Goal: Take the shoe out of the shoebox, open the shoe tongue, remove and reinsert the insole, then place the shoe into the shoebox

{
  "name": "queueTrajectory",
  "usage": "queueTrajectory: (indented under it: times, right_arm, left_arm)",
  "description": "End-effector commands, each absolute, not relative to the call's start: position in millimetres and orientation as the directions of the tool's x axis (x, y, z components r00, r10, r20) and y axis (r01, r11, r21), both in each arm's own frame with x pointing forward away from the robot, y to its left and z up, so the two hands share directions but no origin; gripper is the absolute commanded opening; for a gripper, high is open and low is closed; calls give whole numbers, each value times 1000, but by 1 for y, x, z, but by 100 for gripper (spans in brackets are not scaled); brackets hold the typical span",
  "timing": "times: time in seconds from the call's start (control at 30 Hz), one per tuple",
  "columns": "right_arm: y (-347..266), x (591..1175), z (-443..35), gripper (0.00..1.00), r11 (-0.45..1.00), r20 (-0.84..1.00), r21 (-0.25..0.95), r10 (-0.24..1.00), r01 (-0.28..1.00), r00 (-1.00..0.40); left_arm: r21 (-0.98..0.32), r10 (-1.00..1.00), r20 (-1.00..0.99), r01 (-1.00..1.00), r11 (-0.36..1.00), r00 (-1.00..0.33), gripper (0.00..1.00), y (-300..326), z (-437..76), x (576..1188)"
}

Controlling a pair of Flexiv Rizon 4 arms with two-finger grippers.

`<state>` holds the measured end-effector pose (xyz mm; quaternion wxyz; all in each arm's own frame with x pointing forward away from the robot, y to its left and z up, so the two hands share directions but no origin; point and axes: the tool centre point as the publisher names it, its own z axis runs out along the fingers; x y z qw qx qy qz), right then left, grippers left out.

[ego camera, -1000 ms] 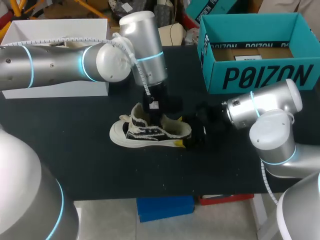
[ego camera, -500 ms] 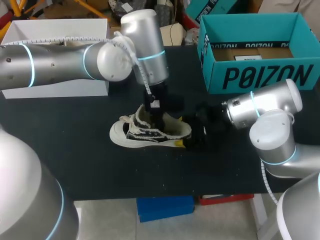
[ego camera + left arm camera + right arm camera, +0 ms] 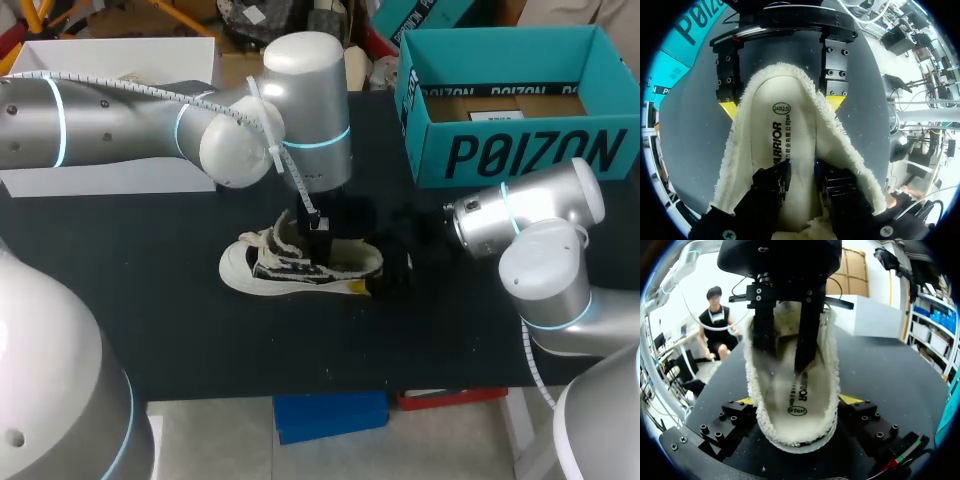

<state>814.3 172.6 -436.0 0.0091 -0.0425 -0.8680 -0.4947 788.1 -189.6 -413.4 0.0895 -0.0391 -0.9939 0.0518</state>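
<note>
At table [image 3: 130, 300] centre: shoe [image 3: 300, 265] on sole, outside shoebox [image 3: 520, 150]. Right gripper [image 3: 797, 400] clamps heel from both sides. Left gripper [image 3: 802, 172] sits lower than second ago, fingers [image 3: 771, 189] slightly parted, inside opening over insole [image 3: 785, 130] (nothing pinched). Judgement: insole removal imminent.

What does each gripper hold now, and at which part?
The right gripper is shut on the shoe at its heel, one finger each side. The left gripper stands open inside the shoe, above the insole, gripping nothing.

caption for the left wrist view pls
Left gripper inside the fleece-lined shoe, right gripper clamping its heel.
</note>
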Motion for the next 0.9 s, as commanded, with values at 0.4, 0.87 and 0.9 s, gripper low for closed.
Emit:
queueTrajectory:
  times: [0.4, 0.87, 0.9]
  right_arm:
    - [173, 815, -437, 0, 507, 59, 858, 67, 85, -996]
    - [173, 815, -437, 0, 507, 59, 858, 67, 85, -996]
    - [173, 815, -437, 0, 507, 59, 858, 67, 85, -996]
  left_arm:
    - [-15, 91, -111, 93, 996, -990, 38, -178, -443, 795]
    - [87, 121, -376, 95, 992, -919, 33, -158, -467, 825]
    - [85, 113, -394, 86, 993, -912, 33, -157, -467, 828]
